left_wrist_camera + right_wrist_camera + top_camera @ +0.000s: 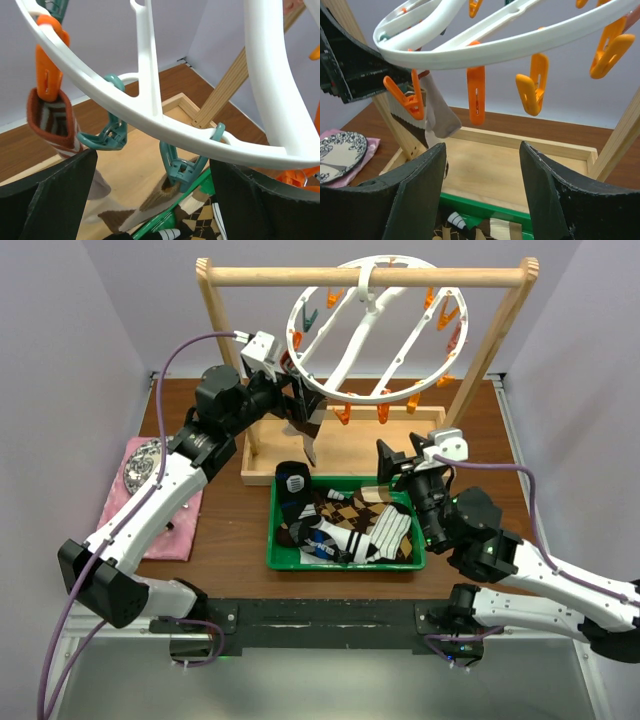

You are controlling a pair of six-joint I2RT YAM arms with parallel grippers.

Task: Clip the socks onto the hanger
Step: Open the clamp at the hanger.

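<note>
The white ring hanger hangs by its hook from the wooden bar, with orange and teal pegs around its rim. My left gripper is open at the ring's lower left edge. Between its fingers, without touching them, a teal peg is clipped on a brown and beige sock. To the left, an orange peg holds a brown-cuffed striped sock. More socks lie in the green tray. My right gripper is open and empty over the tray's back right corner, below the orange pegs.
The light wooden frame stands on a shallow wooden base behind the tray. A pink cloth with a patterned plate lies at the left under my left arm. An empty teal peg hangs beside the clipped one.
</note>
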